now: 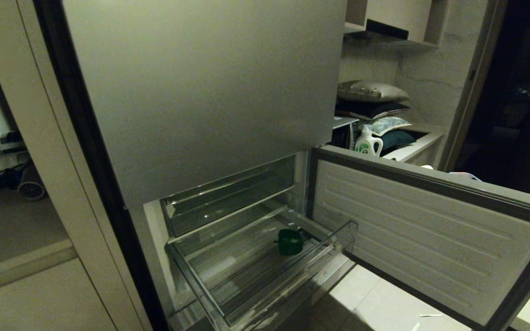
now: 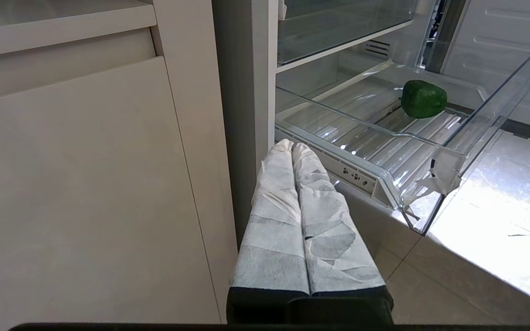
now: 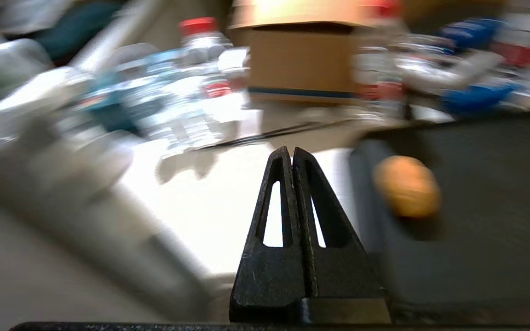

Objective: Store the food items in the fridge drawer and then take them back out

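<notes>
The fridge drawer (image 1: 430, 220) stands pulled open, the fridge door's white ribbed inner face toward me and its clear bin (image 1: 334, 243) extended. A glossy dark green food item (image 1: 290, 241) (image 2: 423, 98) lies in the bin. A tan-brown potato (image 3: 406, 185) rests on a dark surface, apart from my right gripper (image 3: 291, 151), which is shut and empty with the potato off to one side. My left gripper (image 2: 291, 146), its fingers wrapped in white, is shut and empty low beside the fridge's edge, short of the bin. Neither arm shows in the head view.
Clear water bottles with red caps (image 3: 196, 82) and a cardboard box (image 3: 302, 59) stand beyond the right gripper. A white detergent bottle (image 1: 368, 142) and cushions (image 1: 371, 92) sit on the counter behind the drawer. White tape scraps (image 2: 440, 177) hang on the bin's corner. Cabinets (image 2: 85, 184) flank the fridge.
</notes>
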{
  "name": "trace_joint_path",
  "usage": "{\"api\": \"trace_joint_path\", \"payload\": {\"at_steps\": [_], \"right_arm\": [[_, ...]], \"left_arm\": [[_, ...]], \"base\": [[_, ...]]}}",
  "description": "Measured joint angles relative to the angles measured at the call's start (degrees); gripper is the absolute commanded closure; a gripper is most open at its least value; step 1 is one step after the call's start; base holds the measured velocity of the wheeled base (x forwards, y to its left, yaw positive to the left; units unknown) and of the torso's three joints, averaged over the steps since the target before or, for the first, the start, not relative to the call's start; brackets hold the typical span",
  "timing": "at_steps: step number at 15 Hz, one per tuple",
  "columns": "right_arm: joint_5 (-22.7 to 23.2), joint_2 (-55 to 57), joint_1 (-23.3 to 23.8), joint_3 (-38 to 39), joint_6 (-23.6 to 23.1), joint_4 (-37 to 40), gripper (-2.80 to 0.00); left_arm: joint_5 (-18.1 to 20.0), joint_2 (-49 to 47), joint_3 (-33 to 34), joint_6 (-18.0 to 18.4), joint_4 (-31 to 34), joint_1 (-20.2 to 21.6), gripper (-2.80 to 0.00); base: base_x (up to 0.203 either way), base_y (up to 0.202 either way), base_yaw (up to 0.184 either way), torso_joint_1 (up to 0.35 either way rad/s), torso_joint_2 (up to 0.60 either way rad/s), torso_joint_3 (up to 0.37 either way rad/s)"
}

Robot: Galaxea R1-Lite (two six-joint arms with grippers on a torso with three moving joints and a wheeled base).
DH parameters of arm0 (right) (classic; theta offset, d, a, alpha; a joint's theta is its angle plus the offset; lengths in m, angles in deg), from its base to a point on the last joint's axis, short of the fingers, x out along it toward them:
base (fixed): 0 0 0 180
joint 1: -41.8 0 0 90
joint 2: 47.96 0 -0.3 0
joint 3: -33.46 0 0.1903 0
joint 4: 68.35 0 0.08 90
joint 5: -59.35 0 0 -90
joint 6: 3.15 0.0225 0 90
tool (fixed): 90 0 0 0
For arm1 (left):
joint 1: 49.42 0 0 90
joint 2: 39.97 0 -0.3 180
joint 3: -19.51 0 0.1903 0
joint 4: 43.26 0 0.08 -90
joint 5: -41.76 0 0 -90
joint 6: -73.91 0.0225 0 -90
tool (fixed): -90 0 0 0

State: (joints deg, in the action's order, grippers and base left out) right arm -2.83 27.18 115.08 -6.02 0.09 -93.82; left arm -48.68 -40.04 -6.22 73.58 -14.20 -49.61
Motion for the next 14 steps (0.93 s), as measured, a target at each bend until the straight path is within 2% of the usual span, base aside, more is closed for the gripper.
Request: {"api": "trace_joint_path", "payload": {"at_steps": [6, 9, 12, 14], "right_arm": [[3.97, -6.72, -3.29, 3.21, -0.18, -0.11, 0.00], [4.05, -8.16, -6.02, 3.44, -1.70, -0.22, 0.00], [4.16, -9.41, -10.50, 3.12, -5.77, -0.24, 0.00], [4.26, -9.80, -12.37, 3.38, -6.33, -0.06, 0.00]], "left_arm": [[0.00, 0.00, 0.00, 0.02, 0.00, 0.00, 0.00], [0.02, 0.00, 0.00, 0.02, -0.02, 0.00, 0.00], [0.01, 0.00, 0.00, 0.00, -0.01, 0.02, 0.00], [0.00, 0.00, 0.00, 0.00, -0.02, 0.00, 0.00]], "base": [[0.000, 0.000, 0.000, 0.000, 0.00, 0.000], [-0.004, -0.005, 0.144, 0.002, 0.00, 0.004], [0.001, -0.008, 0.174, 0.003, 0.00, 0.003], [-0.002, -0.007, 0.178, 0.000, 0.00, 0.001]]}}
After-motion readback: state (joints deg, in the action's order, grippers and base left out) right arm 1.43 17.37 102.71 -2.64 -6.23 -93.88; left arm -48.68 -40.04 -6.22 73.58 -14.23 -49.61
